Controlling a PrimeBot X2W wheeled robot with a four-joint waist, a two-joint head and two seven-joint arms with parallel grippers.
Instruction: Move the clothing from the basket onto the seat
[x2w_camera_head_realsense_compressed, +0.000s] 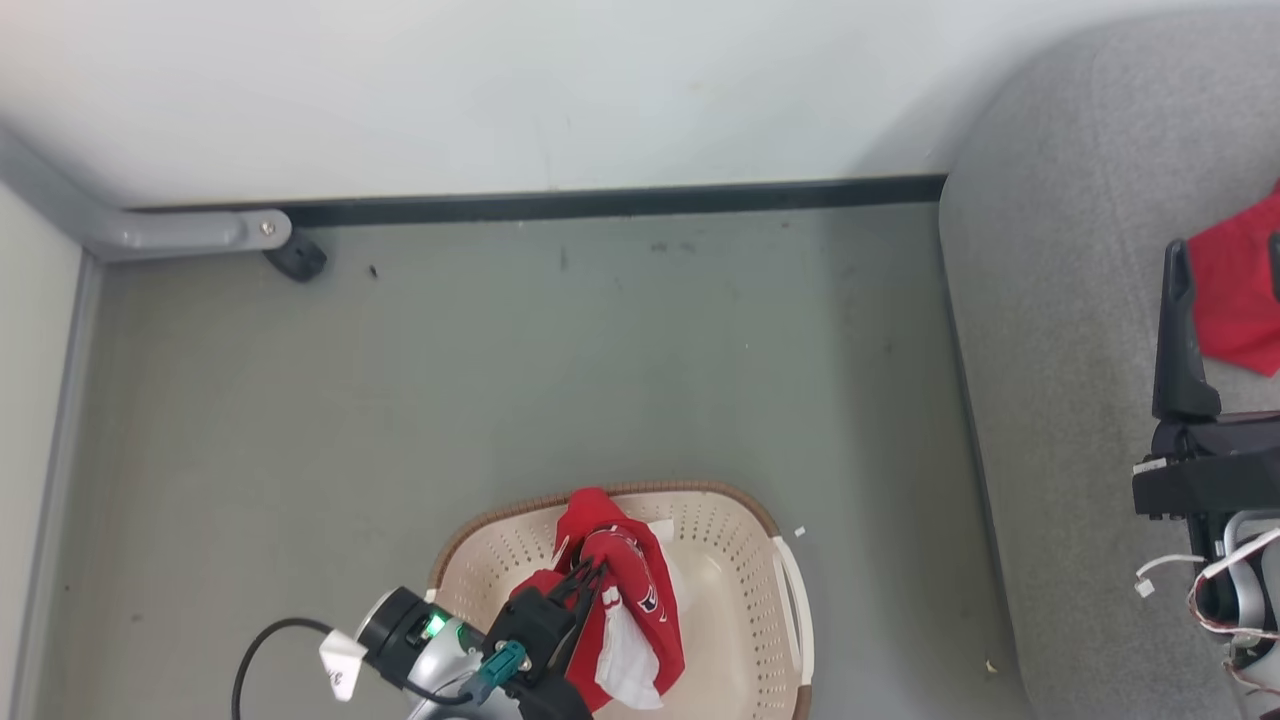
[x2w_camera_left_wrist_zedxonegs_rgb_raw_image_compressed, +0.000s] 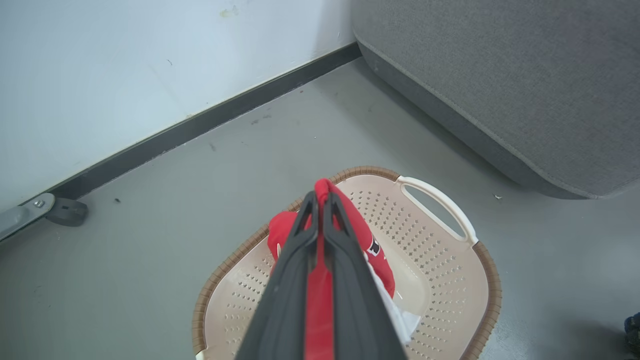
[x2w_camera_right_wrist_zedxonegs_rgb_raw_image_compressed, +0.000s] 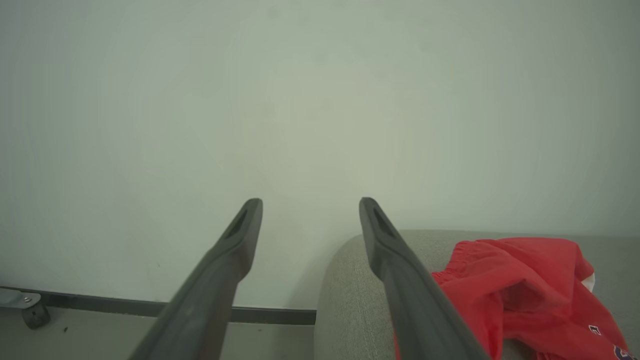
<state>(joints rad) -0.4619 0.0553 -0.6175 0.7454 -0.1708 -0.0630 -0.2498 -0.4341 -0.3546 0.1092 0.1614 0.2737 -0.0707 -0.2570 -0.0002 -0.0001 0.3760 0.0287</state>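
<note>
The left tool is closed on a red garment, and the pinched fold sticks out past the fingertips. The garment hangs as a long bundle over the basket. In the head view its long axis runs from the far rim toward the robot, with the white part nearest. Bare floor lies between the basket and the seat on the right. A second red garment lies on the seat. The right tool is open over the seat beside it, holding nothing.
</note>
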